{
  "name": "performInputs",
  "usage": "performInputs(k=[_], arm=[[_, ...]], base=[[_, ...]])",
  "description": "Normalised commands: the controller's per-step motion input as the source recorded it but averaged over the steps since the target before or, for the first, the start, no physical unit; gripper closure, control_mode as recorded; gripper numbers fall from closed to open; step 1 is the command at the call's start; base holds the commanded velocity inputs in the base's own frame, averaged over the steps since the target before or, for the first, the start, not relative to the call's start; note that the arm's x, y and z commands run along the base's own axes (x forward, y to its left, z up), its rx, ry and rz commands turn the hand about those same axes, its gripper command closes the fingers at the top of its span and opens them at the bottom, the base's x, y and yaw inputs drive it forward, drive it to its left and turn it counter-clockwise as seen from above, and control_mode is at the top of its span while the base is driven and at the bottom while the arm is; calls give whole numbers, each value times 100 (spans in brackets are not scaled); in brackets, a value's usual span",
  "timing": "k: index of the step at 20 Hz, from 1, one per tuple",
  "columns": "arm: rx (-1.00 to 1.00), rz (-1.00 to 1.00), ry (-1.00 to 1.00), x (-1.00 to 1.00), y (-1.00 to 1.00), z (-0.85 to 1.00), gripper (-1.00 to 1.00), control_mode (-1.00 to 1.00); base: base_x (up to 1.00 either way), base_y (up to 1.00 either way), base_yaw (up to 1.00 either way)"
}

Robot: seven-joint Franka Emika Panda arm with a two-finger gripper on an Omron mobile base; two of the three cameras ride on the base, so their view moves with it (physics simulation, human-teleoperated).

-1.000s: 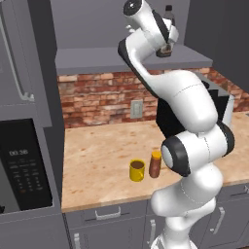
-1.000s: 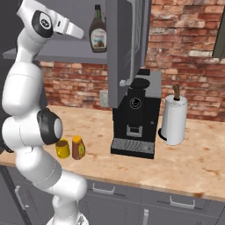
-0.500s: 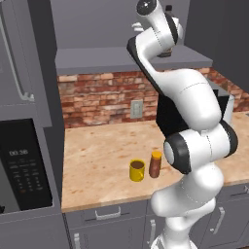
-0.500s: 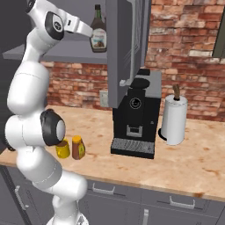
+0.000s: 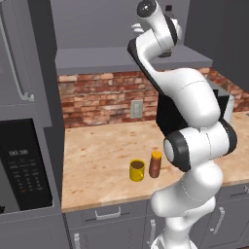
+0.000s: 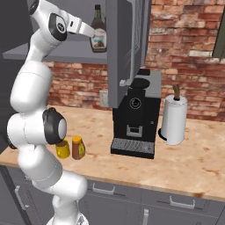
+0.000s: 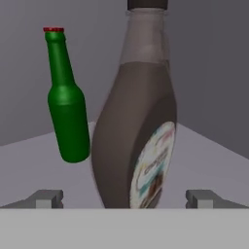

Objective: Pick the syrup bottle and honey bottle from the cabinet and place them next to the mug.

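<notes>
Since earlier, the end effector (image 7: pixel 124 199) has been advanced, fully open and empty, to straddle the syrup (image 7: pixel 138 121); green bottle (image 7: pixel 67 102) at 10 o'clock

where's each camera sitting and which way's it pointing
Left base view: behind the arm to its left, facing the counter; arm rises lower right, mug beside honey bottle.
Right base view: behind to its right; arm lower left, coffee machine, paper towel.
Hand view: on the hand, looking into the cabinet; open tool at the syrup bottle, green bottle beyond.
Both base views share mug and honey bottle.
</notes>
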Motion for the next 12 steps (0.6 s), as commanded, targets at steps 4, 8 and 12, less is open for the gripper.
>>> performInputs(k=[4, 8, 12], arm=[[0, 0, 0, 11, -4, -4, -100, -100], [0, 0, 0, 15, 0, -1, -100, -100], [0, 0, 1, 15, 0, -1, -100, -100]], base=[[0, 0, 0], [0, 0, 0], [0, 0, 0]])
